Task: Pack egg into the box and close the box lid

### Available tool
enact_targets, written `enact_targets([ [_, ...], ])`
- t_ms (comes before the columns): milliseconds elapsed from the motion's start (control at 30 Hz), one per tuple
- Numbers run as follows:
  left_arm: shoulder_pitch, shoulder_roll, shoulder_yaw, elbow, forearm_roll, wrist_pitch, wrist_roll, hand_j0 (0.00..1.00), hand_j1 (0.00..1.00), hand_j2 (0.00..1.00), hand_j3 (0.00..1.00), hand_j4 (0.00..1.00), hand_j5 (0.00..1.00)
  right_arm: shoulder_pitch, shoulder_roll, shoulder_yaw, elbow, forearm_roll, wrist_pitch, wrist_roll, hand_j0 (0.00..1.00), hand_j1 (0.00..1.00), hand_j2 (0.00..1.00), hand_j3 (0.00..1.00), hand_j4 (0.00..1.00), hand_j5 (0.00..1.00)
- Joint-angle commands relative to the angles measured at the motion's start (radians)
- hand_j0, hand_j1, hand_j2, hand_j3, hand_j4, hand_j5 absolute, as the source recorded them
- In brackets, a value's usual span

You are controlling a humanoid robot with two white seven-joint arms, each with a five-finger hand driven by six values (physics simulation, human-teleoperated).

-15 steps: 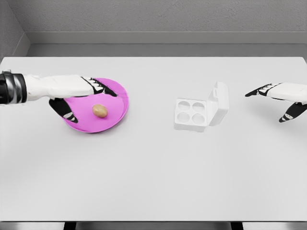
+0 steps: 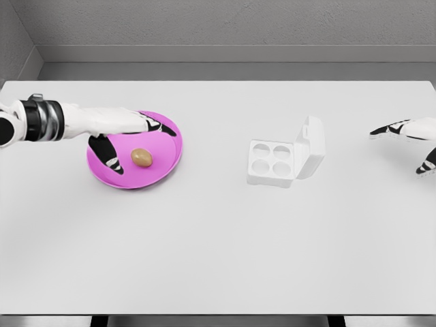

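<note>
left hand (image 2: 126,133) over plate (image 2: 163,167), egg (image 2: 142,157); box (image 2: 285,158) open

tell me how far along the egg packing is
Nothing is done yet: the egg lies on the pink plate, and all four cups of the box are empty, its lid open. In hand: the left hand hovers over the plate, fingers spread around the egg, not gripping it. Left: grasp, place in a cup, close the lid. The right hand waits at the right edge.

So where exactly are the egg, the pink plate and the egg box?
egg (image 2: 142,157), head view, middle of its shell.
pink plate (image 2: 167,160), head view, bare right part.
egg box (image 2: 261,179), head view, tray's front wall.
</note>
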Motion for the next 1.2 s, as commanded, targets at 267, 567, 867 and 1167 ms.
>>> enact_targets([
  [267,0.020,-0.018,-0.004,0.091,-0.123,0.040,0.000,1.00,1.00,1.00,1.00,1.00,1.00,-0.057,0.043,0.013,0.016,-0.007,0.002,0.000,1.00,1.00,1.00,1.00,1.00,1.00],
  [567,0.049,-0.069,0.044,0.082,-0.217,0.030,0.000,1.00,1.00,1.00,1.00,1.00,1.00,-0.069,0.049,0.005,0.010,-0.011,0.002,0.000,1.00,1.00,1.00,1.00,1.00,1.00],
  [867,0.112,-0.106,0.079,0.116,-0.234,0.031,0.000,1.00,1.00,1.00,1.00,1.00,1.00,-0.061,0.048,0.016,-0.006,-0.008,0.002,0.000,1.00,1.00,1.00,1.00,1.00,1.00],
  [1167,0.164,-0.135,0.144,0.122,-0.277,0.031,0.000,1.00,1.00,1.00,1.00,1.00,1.00,-0.031,0.037,0.021,-0.125,-0.008,0.002,-0.005,1.00,1.00,1.00,1.00,1.00,1.00],
])
